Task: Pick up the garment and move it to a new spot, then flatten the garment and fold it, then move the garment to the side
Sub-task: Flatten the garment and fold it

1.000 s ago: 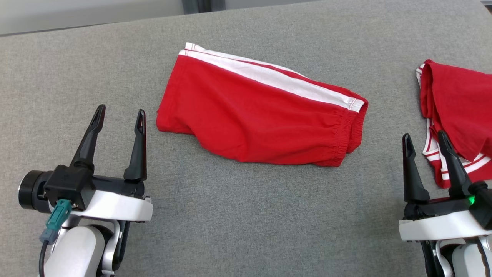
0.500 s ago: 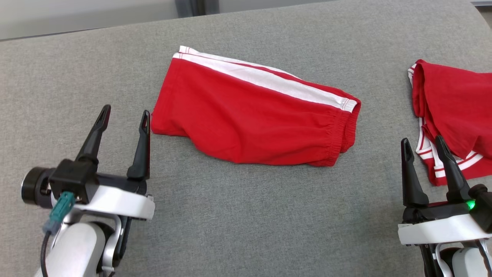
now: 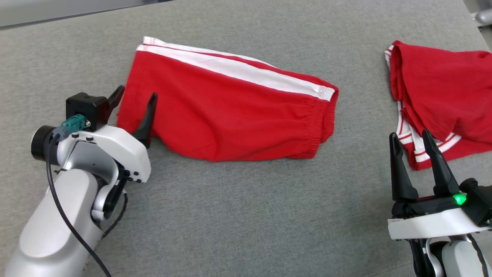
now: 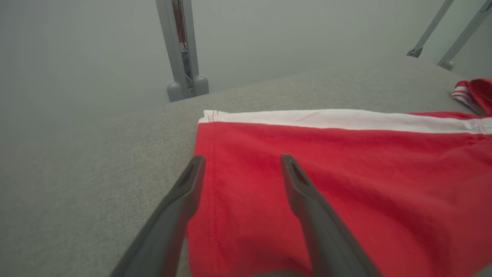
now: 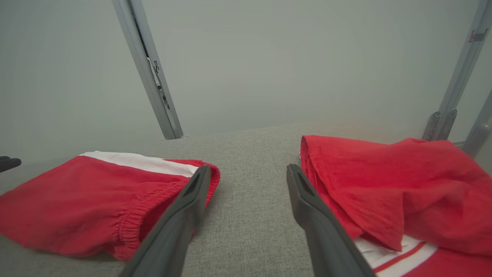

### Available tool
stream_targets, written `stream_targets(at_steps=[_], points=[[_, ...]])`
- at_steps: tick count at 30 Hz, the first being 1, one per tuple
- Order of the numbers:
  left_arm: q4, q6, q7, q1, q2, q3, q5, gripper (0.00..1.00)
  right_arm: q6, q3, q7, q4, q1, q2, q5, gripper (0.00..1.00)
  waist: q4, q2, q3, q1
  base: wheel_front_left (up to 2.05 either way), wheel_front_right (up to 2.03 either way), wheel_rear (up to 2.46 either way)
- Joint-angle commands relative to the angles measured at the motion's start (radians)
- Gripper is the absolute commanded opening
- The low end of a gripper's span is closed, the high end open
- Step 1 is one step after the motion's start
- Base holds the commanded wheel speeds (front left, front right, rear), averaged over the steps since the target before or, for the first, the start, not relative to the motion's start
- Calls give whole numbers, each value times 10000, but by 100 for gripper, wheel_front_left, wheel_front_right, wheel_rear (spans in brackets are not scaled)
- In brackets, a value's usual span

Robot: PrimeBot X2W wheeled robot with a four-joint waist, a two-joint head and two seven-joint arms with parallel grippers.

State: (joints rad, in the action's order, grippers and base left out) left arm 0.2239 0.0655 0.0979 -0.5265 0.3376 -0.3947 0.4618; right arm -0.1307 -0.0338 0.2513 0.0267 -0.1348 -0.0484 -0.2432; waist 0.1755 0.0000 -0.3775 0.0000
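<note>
The garment (image 3: 226, 111), red shorts with a white side stripe, lies folded flat in the middle of the grey table; its elastic waistband points right. My left gripper (image 3: 137, 92) stands open at its left hem. In the left wrist view the left gripper (image 4: 243, 157) has one finger along the hem edge and the other over the red cloth of the garment (image 4: 346, 173); whether they touch it I cannot tell. My right gripper (image 3: 409, 134) is open at the lower right, nothing between its fingers. In the right wrist view the right gripper (image 5: 249, 168) points at bare table right of the garment (image 5: 88, 200).
A second red garment (image 3: 442, 88) with white stripes lies crumpled at the right, just beyond my right gripper, also seen as a second red garment (image 5: 403, 177). Metal frame posts (image 4: 180, 50) rise behind the table's far edge. Bare grey table (image 3: 250, 215) stretches along the front.
My left gripper has reached forward and right, tipping down onto the garment's left hem. The head camera has shifted, so everything sits further left. The right gripper holds its place.
</note>
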Motion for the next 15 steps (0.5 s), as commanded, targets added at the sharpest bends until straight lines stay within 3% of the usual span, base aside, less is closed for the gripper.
stream_targets(at_steps=[1,9,15], points=[[301,-65,189,-170,124,47,121,100,-4,45,92,87,-91,-51,-96,100,221,0,-139,0,0,0,0],[1617,-45,885,-294,362,339,627,100,-4,-50,159,351,-184,-51,-521,100,440,0,-342,0,0,0,0],[1641,-121,1168,154,178,398,1097,100,-4,-135,171,347,-236,-49,-768,100,474,0,-356,0,0,0,0]])
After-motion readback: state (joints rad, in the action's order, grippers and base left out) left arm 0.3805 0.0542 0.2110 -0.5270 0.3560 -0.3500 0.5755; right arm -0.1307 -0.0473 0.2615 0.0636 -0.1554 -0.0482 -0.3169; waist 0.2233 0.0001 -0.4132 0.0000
